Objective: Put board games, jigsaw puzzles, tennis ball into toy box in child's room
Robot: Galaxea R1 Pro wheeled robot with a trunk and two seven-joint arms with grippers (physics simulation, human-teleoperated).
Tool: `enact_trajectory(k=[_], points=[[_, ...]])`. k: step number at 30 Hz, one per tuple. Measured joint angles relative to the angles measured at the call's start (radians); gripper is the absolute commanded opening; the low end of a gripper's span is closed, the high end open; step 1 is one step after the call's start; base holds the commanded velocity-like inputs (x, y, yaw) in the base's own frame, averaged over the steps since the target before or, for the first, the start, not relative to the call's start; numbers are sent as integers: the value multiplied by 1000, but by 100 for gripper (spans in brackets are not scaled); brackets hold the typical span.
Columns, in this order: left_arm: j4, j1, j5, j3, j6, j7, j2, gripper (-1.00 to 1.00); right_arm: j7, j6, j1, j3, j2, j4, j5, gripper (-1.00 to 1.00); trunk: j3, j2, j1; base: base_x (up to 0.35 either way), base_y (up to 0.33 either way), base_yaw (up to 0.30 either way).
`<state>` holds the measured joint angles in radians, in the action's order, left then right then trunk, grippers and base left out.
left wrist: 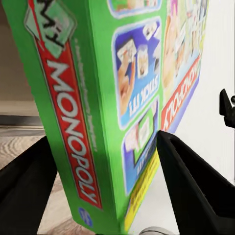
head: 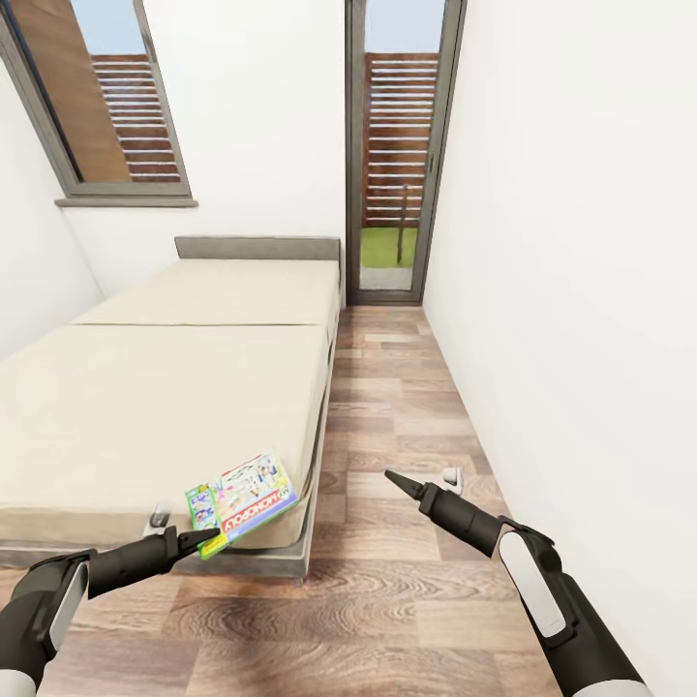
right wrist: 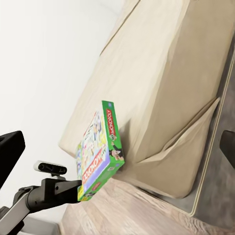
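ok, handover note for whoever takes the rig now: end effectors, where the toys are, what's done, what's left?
Left end effector: shut on the Monopoly board game, by its near edge, box at the bed's foot corner beside the mattress.
Right end effector: holds nothing, over the wood floor; open or shut unclear.
Done: one board game grasped.
Left: carry it to the toy box, then the other toys.

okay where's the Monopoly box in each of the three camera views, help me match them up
Head view: Monopoly box low and left of centre, at the near corner of the bed, with the left tool at its near edge.
Left wrist view: the box spans most of the picture, standing between the two dark fingers.
Right wrist view: the box sits lower left, against the mattress corner.
Shared landmark: the beige mattress.
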<state>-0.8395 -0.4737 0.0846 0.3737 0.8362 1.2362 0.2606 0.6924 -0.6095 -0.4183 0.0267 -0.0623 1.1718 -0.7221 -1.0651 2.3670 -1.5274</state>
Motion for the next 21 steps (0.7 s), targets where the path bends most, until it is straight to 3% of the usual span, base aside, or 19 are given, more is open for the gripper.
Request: enact_trajectory(k=[14,18,21], points=[[0,0,-5,0,1,8,4,-100,0,0,0,0,0,0,0,100,44,-98,54,0,0,0],[-8,-1,-3,0,12,77,8,-100,0,0,0,0,0,0,0,100,56,-126,69,0,0,0],[-11,-1,-4,1,24,140,29,-100,0,0,0,0,0,0,0,100,66,-147,81,0,0,0]])
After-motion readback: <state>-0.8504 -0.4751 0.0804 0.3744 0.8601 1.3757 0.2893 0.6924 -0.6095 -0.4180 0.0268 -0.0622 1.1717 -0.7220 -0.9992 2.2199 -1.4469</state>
